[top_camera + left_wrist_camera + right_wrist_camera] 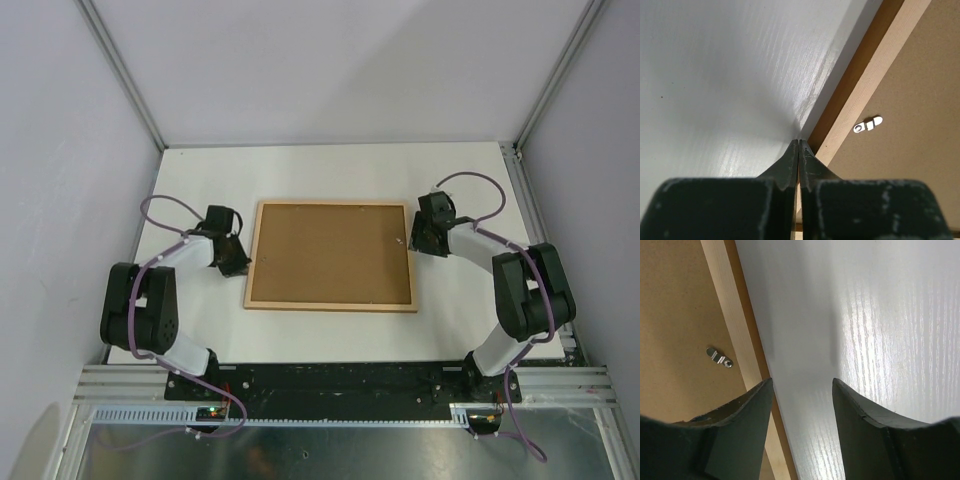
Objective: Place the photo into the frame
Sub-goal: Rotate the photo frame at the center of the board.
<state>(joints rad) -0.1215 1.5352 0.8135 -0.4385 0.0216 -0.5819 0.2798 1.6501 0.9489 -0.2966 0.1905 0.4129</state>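
The frame (252,255) lies flat in the middle of the table with its back up. A plain brown backing board (332,253) fills it. The photo is hidden. My left gripper (233,264) is shut and empty, its tips (798,142) low at the outer edge of the frame's left rail (875,75). My right gripper (416,243) is open and empty. In the right wrist view (802,385) its left finger is over the right rail (732,315) and its right finger is over the bare table.
Small metal turn clips sit on the backing board near each side rail (867,125) (720,357). The white table (330,165) is enclosed by grey walls with metal posts at the back corners.
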